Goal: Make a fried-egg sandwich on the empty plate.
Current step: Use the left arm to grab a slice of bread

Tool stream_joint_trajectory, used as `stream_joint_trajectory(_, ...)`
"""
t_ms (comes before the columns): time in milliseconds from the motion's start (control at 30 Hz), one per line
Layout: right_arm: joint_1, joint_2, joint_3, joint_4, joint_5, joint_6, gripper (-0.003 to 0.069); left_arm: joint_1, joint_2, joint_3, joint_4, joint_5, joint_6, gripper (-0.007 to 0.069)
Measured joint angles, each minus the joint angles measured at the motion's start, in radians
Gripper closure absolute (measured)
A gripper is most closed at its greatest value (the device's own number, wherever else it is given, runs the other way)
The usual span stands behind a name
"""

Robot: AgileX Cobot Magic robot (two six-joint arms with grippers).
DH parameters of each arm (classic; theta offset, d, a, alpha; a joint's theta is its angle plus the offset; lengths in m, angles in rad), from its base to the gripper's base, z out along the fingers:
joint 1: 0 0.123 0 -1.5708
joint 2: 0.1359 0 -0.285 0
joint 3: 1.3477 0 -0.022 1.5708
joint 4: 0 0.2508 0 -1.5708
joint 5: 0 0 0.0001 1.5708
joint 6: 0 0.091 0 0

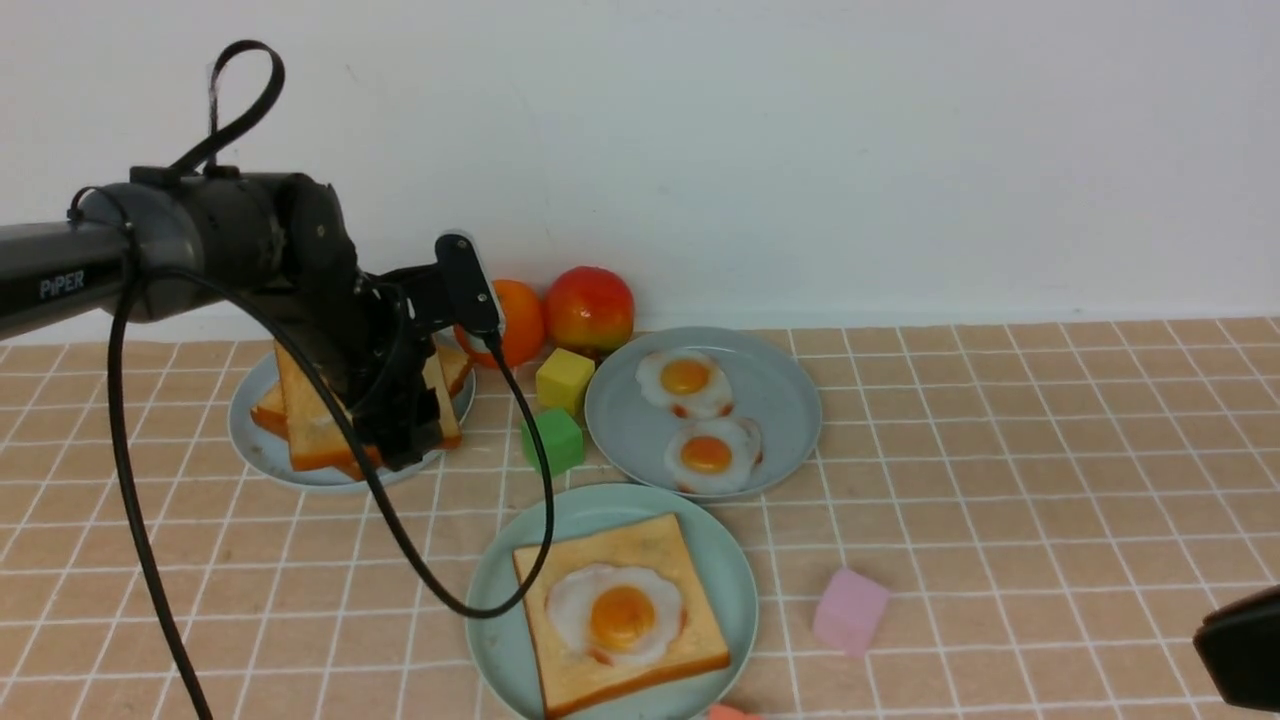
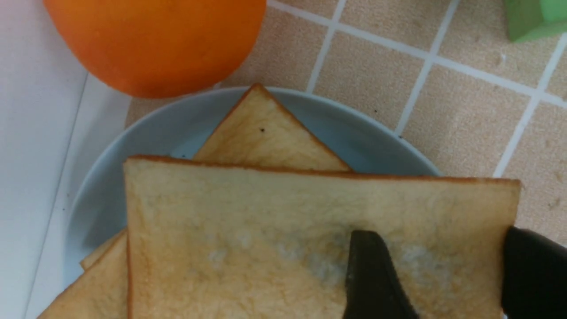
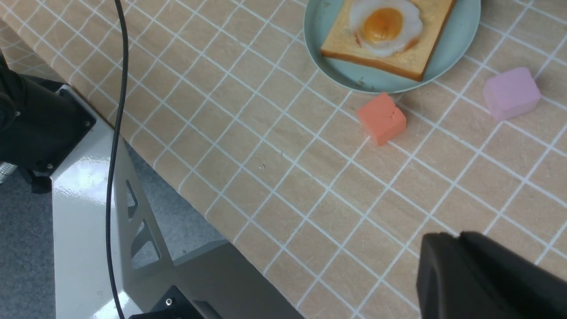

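Observation:
The mint-green plate (image 1: 490, 620) stands at the front middle, with a toast slice (image 1: 660, 545) on it and a fried egg (image 1: 620, 612) on that slice. This plate (image 3: 460, 48), toast (image 3: 412, 64) and egg (image 3: 383, 22) also show in the right wrist view. My left gripper (image 1: 400, 430) is over the blue-grey plate (image 1: 260, 450) at the back left. It is part open at a second toast slice (image 1: 305, 420), tilted above other slices. In the left wrist view the gripper (image 2: 436, 232) does not yet hold this slice (image 2: 266, 230). My right gripper (image 1: 1240, 645) is shut and empty at the front right (image 3: 456, 237).
An orange (image 1: 520, 320), an apple (image 1: 590, 305), a yellow cube (image 1: 565, 378) and a green cube (image 1: 553, 440) sit between the plates. A blue-grey plate (image 1: 780, 400) holds two eggs. A pink cube (image 1: 850, 610) and a red cube (image 3: 382, 118) lie near the mint plate. A black cable (image 1: 540, 500) hangs over it.

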Motion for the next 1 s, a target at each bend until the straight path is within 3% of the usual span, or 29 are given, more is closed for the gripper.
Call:
stream_joint_trajectory(267, 0.000, 0.000, 0.000, -0.001, 0.000, -0.009, 0.0585, 0.000, -0.051, 0.001, -0.002, 0.062, 0.001, 0.0256)
stream_joint_trajectory(467, 0.000, 0.000, 0.000, -0.001, 0.000, -0.019, 0.0578, 0.000, -0.076, 0.001, -0.004, 0.098, 0.001, 0.0173)
stream_joint_trajectory(633, 0.000, 0.000, 0.000, -0.001, 0.000, -0.019, 0.0574, 0.000, -0.059, 0.001, 0.001, 0.078, 0.001, 0.0155)
stream_joint_trajectory(900, 0.000, 0.000, 0.000, -0.001, 0.000, -0.023, 0.0574, 0.000, -0.010, 0.001, 0.067, 0.025, 0.002, 0.0209)
stream_joint_trajectory(1000, 0.000, 0.000, 0.000, 0.000, 0.000, -0.023, 0.0573, 0.000, -0.010, 0.001, 0.061, 0.021, -0.003, 0.0277)
